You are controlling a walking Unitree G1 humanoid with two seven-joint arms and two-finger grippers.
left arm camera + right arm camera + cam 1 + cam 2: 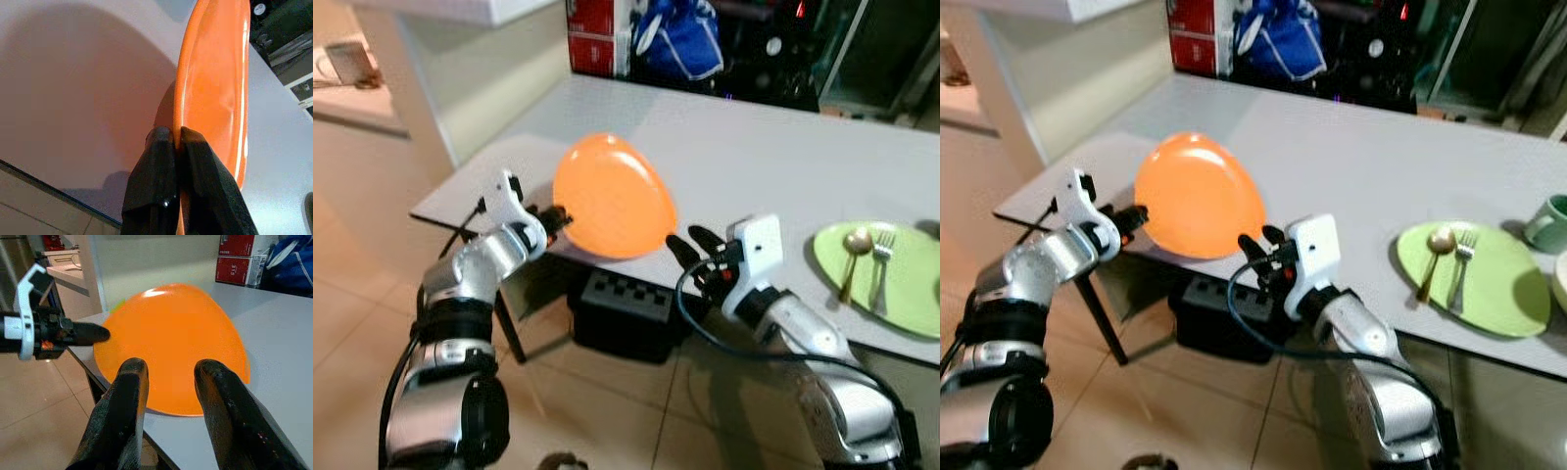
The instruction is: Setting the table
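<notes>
While the left gripper (558, 217) pinches the orange plate (612, 196) by its rim, the plate stands tilted over the table's (744, 157) near edge, likely to be laid flat. Right gripper (695, 245) waits just beside it, fingers spread, empty. Farther right, green plate (906, 284) already carries spoon (852, 257) and fork (881, 262).

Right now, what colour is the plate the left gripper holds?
Plain orange plate, pinched at its rim by the left gripper; right wrist view shows it best.
</notes>
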